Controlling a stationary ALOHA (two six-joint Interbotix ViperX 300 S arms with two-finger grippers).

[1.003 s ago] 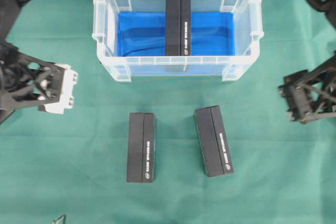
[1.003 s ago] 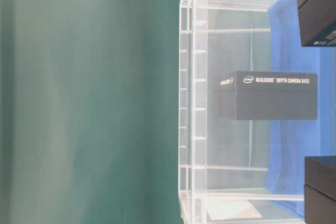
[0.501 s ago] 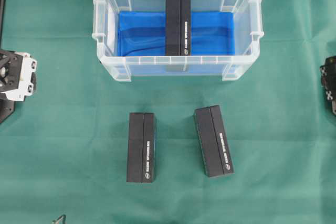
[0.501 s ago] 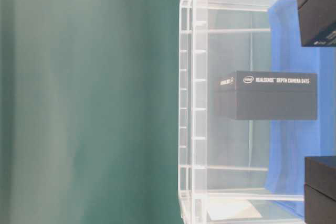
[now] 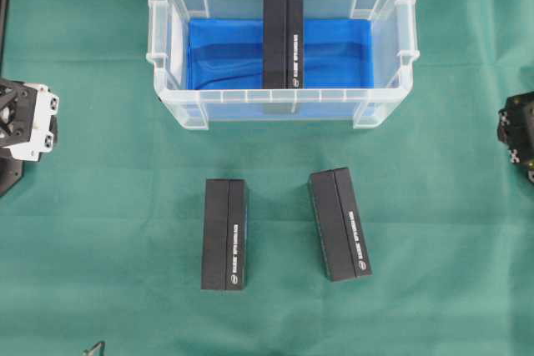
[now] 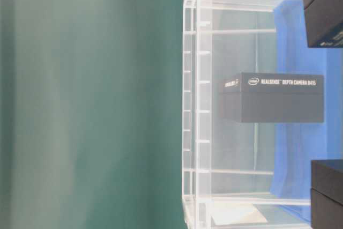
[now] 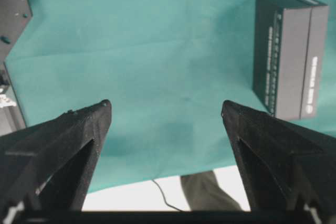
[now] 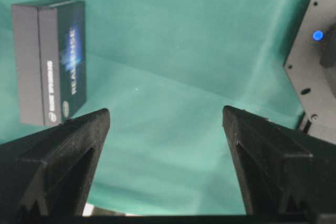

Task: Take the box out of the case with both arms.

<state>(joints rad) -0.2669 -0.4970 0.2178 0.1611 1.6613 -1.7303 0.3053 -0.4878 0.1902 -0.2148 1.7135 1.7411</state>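
green cloth point(image 5: 108, 231), case point(image 5: 405, 47) and two boxes point(image 5: 224, 233) on it

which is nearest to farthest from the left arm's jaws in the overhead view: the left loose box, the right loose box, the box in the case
From the left gripper at the left edge:
1. left loose box, on the cloth, lower middle.
2. box in the case, upright in the case at the top.
3. right loose box, further right on the cloth.

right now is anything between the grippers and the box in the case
Only the case's own clear walls. The box stands inside on the blue sheet, open from above. The left gripper and right gripper are open, far out at the table's edges.
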